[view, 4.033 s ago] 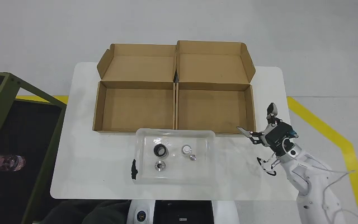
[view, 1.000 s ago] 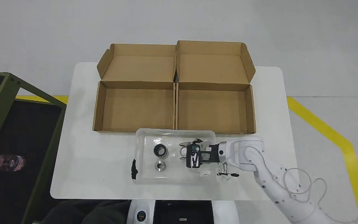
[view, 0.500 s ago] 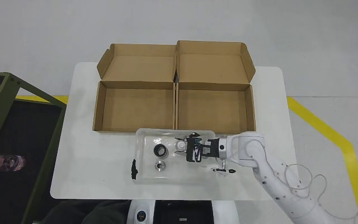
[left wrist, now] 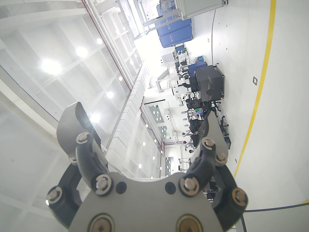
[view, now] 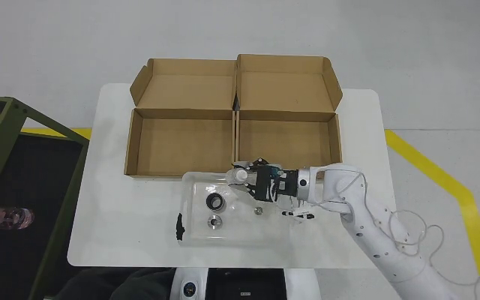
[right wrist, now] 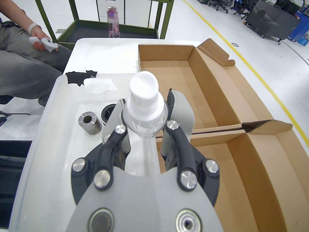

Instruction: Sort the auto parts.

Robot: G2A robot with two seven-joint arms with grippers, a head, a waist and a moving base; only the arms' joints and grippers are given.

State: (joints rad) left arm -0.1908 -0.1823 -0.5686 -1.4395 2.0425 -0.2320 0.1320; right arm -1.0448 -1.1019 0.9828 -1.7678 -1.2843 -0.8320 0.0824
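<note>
My right gripper [view: 244, 178] is shut on a white-capped clear part [view: 238, 175], held above the far rim of the clear tray [view: 196, 234], just short of the seam between the two cardboard boxes. In the right wrist view the part [right wrist: 143, 85] stands upright between the gripper's [right wrist: 146, 108] fingers. Left in the tray are a black ring [view: 215, 201], a metal cylinder [view: 215, 222] and a small metal piece [view: 258, 211]. The cylinder [right wrist: 89, 123] and ring [right wrist: 108, 113] lie to the left of the fingers. My left gripper [left wrist: 142, 119] is open, pointing up into the room.
Two open cardboard boxes, the left box [view: 180, 146] and the right box [view: 285, 148], sit side by side behind the tray with their lids folded back. A black scrap [view: 179, 225] is stuck at the tray's left edge. A green cart [view: 30, 195] stands left of the table.
The right arm came from the table's right side into the tray, shut on the white-capped part, and has carried it from the tray's middle toward the far rim.
</note>
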